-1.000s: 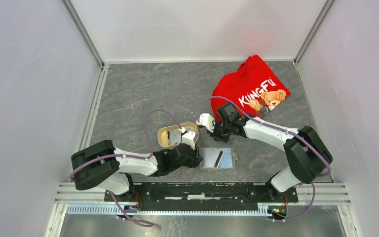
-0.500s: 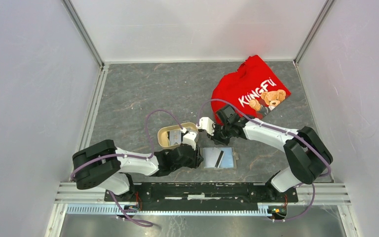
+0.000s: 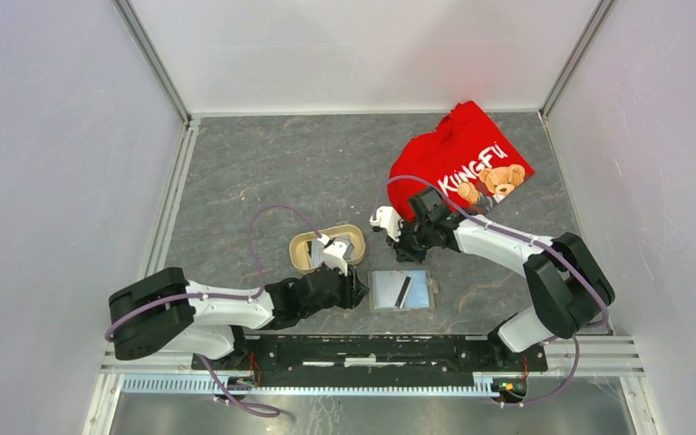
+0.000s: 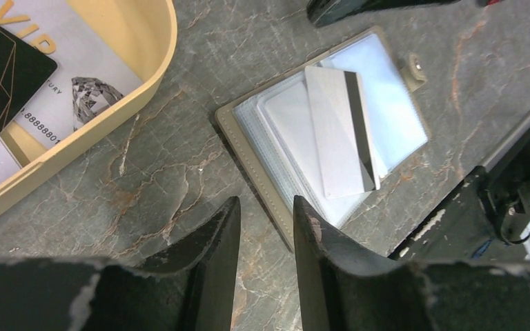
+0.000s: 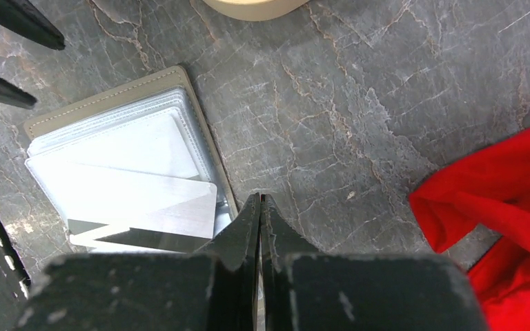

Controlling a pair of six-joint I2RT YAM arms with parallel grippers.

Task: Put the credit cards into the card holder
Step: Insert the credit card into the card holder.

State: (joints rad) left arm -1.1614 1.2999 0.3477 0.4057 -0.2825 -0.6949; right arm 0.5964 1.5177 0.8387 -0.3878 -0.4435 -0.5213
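Four credit cards (image 4: 83, 62) are showing: one silvery striped card (image 4: 338, 131) is lying flat on the open grey card holder (image 4: 286, 121), whose shiny clear pockets are facing up on the marbled desk (image 3: 281, 172). A black card (image 4: 3, 65) and two pale ones are sitting in the single beige oval tray (image 4: 153, 55). My left jaws are hanging part-open and empty beside the holder's stitched edge, while my right jaws are pressing together on nothing near one red shirt (image 3: 460, 168).
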